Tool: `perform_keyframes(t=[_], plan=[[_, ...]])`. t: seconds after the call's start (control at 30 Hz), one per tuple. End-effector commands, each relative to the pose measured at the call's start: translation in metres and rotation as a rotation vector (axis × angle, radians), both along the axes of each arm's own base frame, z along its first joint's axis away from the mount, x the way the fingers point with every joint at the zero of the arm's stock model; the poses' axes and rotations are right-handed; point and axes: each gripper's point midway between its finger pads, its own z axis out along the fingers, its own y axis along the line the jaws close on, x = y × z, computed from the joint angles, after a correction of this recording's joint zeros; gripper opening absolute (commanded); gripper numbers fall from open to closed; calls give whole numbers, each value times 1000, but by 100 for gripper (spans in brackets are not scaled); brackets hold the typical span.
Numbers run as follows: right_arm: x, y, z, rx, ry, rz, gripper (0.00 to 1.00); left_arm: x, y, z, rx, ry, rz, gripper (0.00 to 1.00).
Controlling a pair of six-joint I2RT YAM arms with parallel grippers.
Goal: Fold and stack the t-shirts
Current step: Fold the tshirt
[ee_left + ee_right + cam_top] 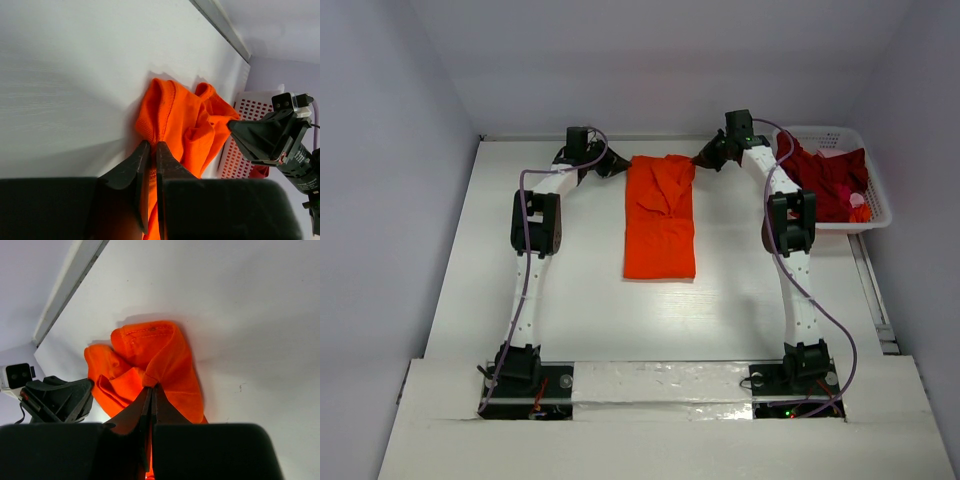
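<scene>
So: left hand [151, 145] pinched shut on far left corner of orange t-shirt [660, 225], a long folded strip lying on the middle of the surface [570, 300]; right hand [151, 388] clamped on its far right corner. Further right, crimson t-shirts [825, 180] heaped in white basket [875, 215]

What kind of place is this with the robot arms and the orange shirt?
Probably a robot test booth, not a home: plain walls box in a white table, two robot arms are bolted at its edge, and one orange t-shirt lies between them.
</scene>
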Motion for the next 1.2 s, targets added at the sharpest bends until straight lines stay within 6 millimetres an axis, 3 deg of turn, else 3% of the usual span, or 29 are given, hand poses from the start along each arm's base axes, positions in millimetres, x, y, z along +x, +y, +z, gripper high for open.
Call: perform_keyframes(t=[0.0,0.23,0.77,1.17], plan=[[5,8,1,11,-22,16,0,-2,-4,-7,1,-5,-18,0],[4,8,3,8,-29,26,0,-7,-2,-11,18,5,-24,0],[-13,15,10,-47,-72,106,0,-21,2,22,40,-45,-32,0],[-26,17,14,-74,-102,145,0,-32,0,29,58,-52,-43,0]])
